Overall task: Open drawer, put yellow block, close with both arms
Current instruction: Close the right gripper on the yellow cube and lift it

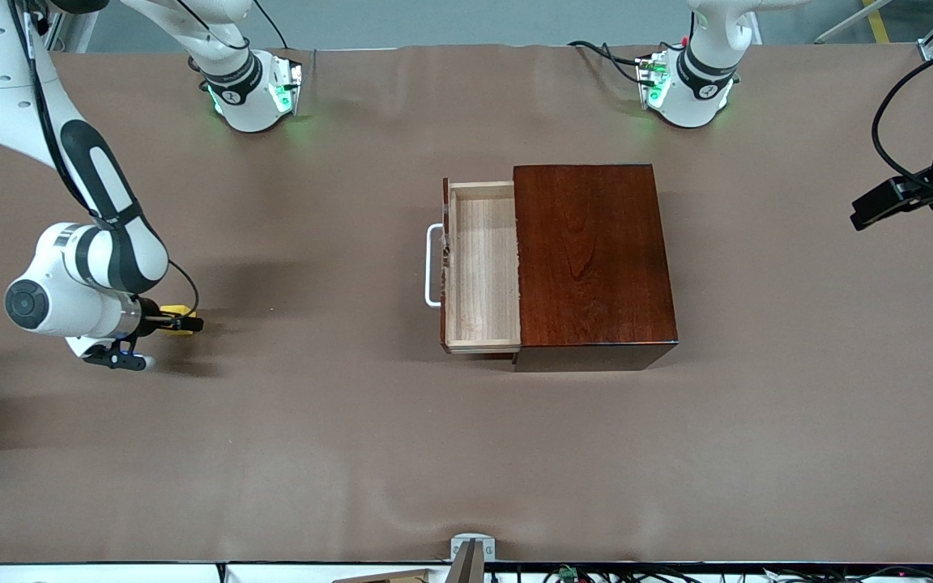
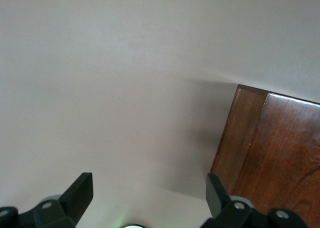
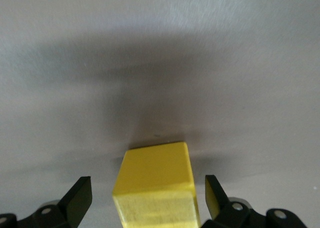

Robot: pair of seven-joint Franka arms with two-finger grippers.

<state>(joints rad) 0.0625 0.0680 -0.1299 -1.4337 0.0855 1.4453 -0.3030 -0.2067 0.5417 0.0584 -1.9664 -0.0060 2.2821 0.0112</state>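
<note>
The yellow block (image 1: 179, 311) (image 3: 155, 188) rests on the brown table near the right arm's end. My right gripper (image 1: 188, 325) (image 3: 148, 189) is low at the table, open, with one finger on each side of the block and a gap on both sides. The drawer (image 1: 483, 267) is pulled out of the dark wooden box (image 1: 592, 259) toward the right arm's end. Its pale tray holds nothing, and its white handle (image 1: 432, 265) faces the block. My left gripper (image 1: 879, 206) (image 2: 150, 187) hangs open and holds nothing, over the table at the left arm's end, with a corner of the box (image 2: 275, 148) in its view.
The brown table cover (image 1: 313, 421) runs bare between the block and the drawer. The two arm bases (image 1: 252, 93) (image 1: 689, 85) stand along the table's edge farthest from the front camera. A small metal bracket (image 1: 470, 551) sits at the edge nearest that camera.
</note>
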